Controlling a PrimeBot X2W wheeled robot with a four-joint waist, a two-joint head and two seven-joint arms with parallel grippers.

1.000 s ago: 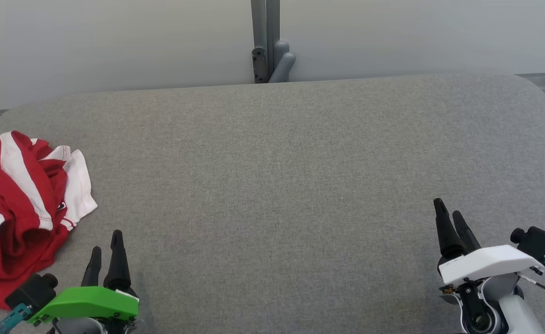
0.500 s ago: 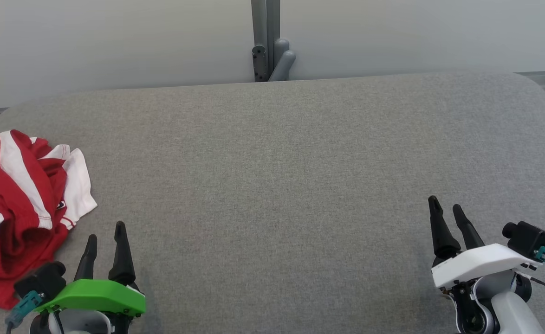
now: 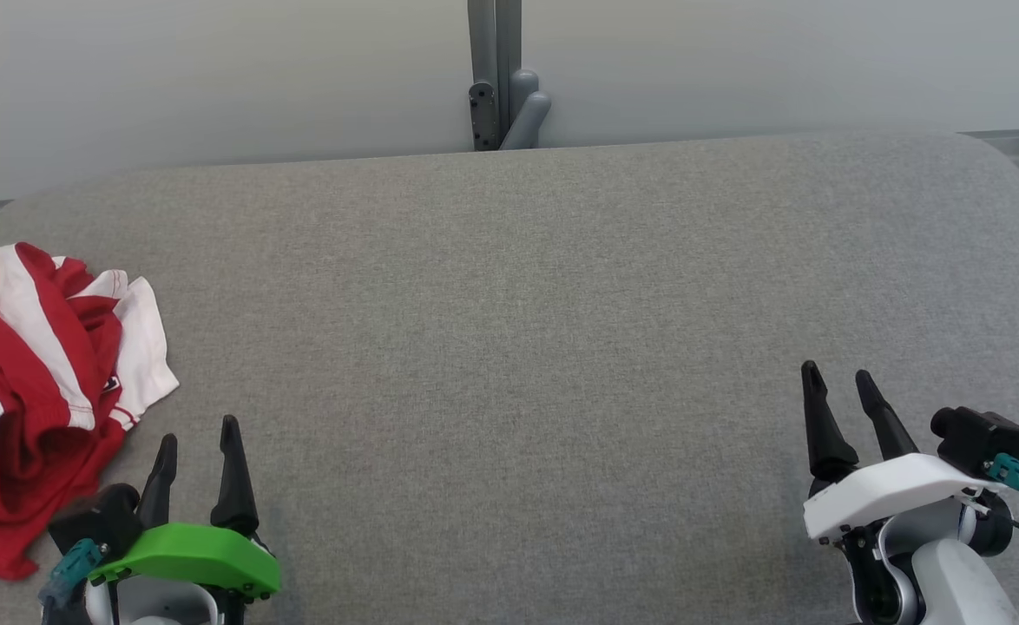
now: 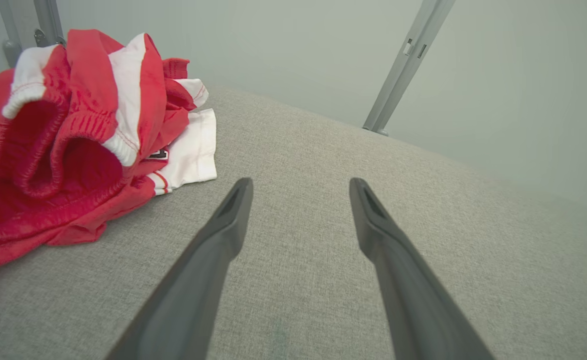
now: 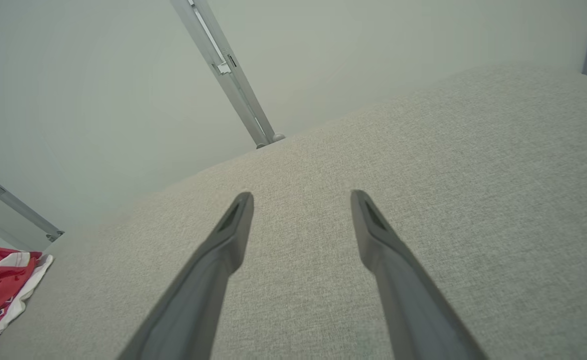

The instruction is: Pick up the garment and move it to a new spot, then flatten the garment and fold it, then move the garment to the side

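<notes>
So the garment (image 3: 41, 382) is a crumpled heap, red with white stripes and white hems. It's bunched at the left edge of the grey fabric-covered table (image 3: 509, 330), just beside my left gripper (image 3: 199, 430) but not touching it. That one and the right gripper (image 3: 838, 369) both have their fingers spread wide, nothing in them. Plain pale wall (image 3: 214, 78) behind, grey metal post (image 3: 494, 69) mid-back.
</notes>
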